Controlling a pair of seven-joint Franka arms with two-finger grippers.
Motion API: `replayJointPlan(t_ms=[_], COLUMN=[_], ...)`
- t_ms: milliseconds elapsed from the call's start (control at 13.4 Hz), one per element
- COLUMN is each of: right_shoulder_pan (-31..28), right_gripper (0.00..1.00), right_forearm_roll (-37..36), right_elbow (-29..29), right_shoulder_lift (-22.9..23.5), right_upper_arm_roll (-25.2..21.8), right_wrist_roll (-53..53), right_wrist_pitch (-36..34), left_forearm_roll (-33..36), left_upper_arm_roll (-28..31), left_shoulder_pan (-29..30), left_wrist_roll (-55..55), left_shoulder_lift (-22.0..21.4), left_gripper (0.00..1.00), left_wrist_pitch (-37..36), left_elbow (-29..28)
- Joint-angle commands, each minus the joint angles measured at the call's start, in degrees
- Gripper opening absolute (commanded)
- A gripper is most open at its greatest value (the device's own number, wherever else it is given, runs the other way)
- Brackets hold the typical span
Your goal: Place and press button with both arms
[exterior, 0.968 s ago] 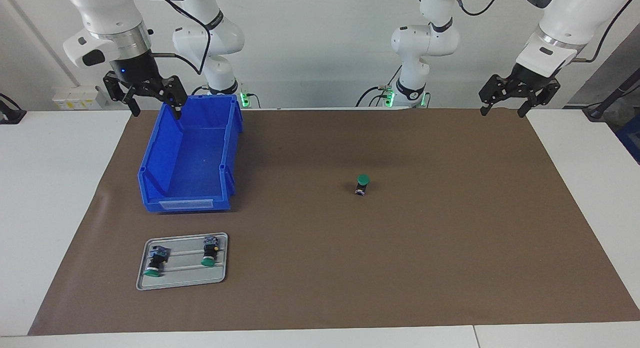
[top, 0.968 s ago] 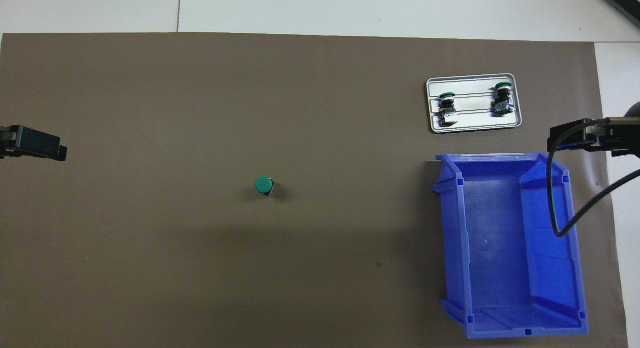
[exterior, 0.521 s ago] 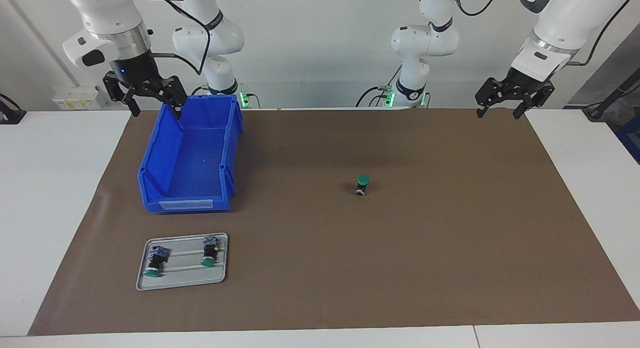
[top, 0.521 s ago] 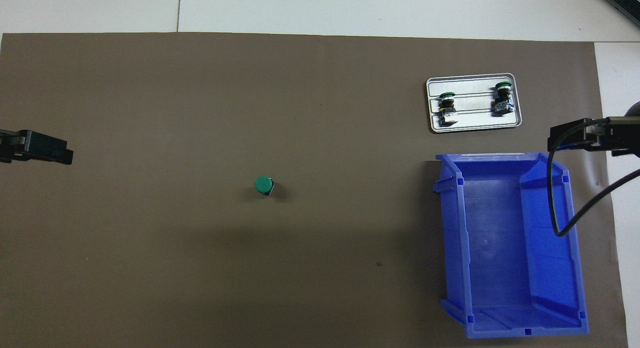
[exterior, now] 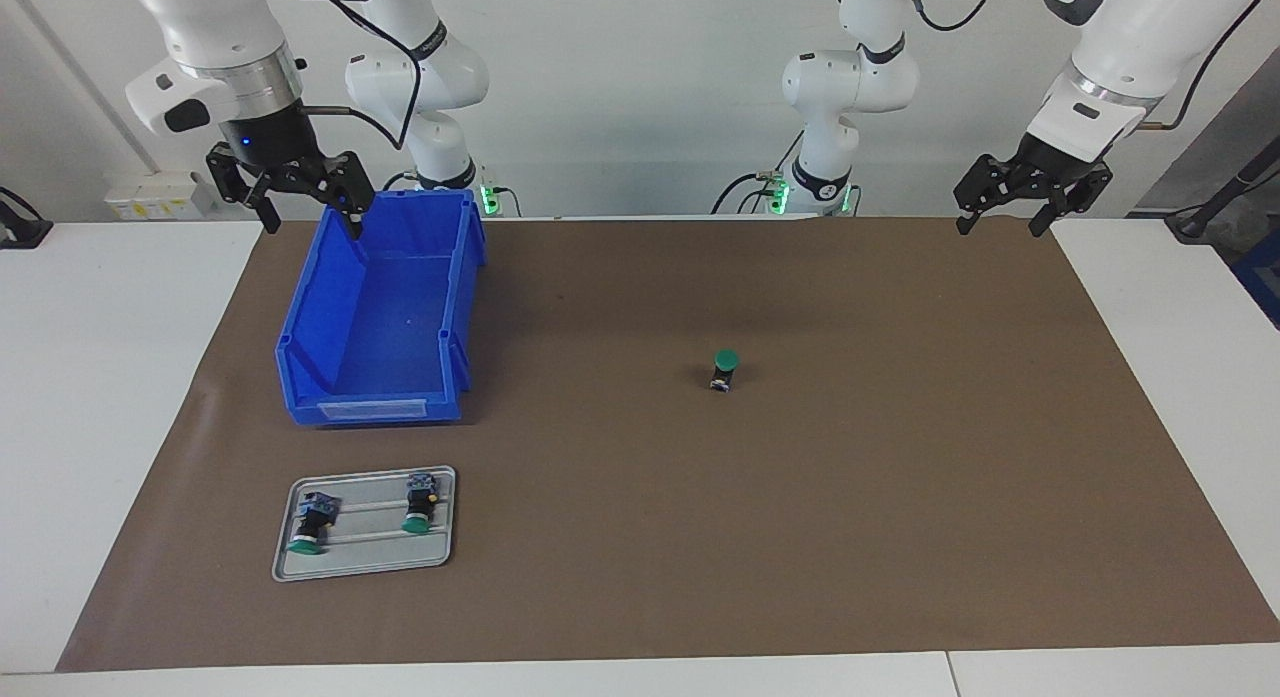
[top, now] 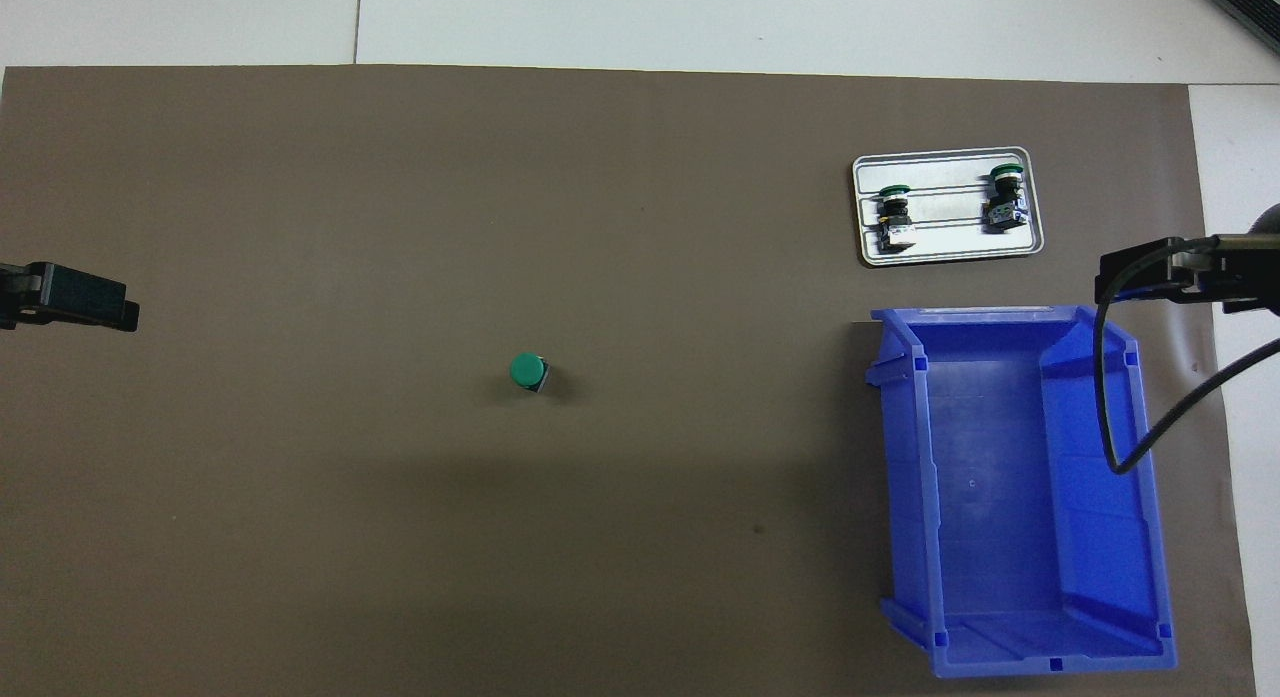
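You have one button (exterior: pixel 724 370) standing upright on the brown mat (exterior: pixel 900 497), green cap up, near the middle of the worktop (exterior: pixel 110 397) and a little toward the left arm's end; in the overhead view it sits alone on bare mat (top: pixel 527 372), well apart from everything else. Your left tool (exterior: pixel 1001 223) hangs in the air over the mat near the middle of its edge at the left arm's end, its fingers spread and holding nothing; from above only its tip (top: pixel 72 297) shows at the mat's edge. Your right tool (exterior: pixel 312 219) hangs over the rim of the blue bin (exterior: pixel 375 327) at the end farthest from the robots, fingers likewise spread and empty, with a black cable (top: pixel 1130 417) looping down across the bin in the overhead view. The bin sits on the mat at the right arm's end, open and with nothing in it. Farther from the robots than the bin lies a grey tray (exterior: pixel 365 557), just beside it but not touching. Two more buttons (exterior: pixel 309 523) lie on their sides on that tray, apart from each other, caps pointing away from the robots. Both arms are well clear of the button on the mat.
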Motion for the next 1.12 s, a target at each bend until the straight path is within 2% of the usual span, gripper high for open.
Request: replayJointPlan(t_ms=[0,298,670,819,1043], right_shoulder_pan=[-0.55,-0.55,-1.00,-0.20,-0.20], right_gripper=[1.00,1.00,1.00,1.00,1.00], right_forearm_roll=[1.31,1.31,1.31,1.05,1.57], right_elbow=[-0.91,-0.91,-0.21,-0.56,-0.56], right_shoulder_lift=[-1.14,-1.31,-1.13,-0.96,-2.10], right_upper_arm_roll=[0.08,0.00,-0.36,-0.10,0.26], right_wrist_roll=[-1.65,-1.48,-8.33,-6.85,-6.84], right_wrist_pitch=[-0.54,-1.58,-6.16,-3.02,-3.09], left_forearm_roll=[0.70,0.70,0.70,0.70,0.70], left_upper_arm_roll=[-0.19,-0.19,-0.19,-0.19,-0.19], left_shoulder_pan=[0.06,0.06,0.06,0.06,0.06], left_wrist_roll=[-0.71,-0.71,-0.80,-0.80,-0.80], left_shoulder_lift=[-1.71,-1.71,-1.71,-1.71,-1.71], left_gripper=[1.00,1.00,1.00,1.00,1.00], left_wrist_pitch=[0.83,0.74,0.74,0.74,0.74], left_elbow=[-2.07,-2.07,-2.07,-2.07,-2.07])
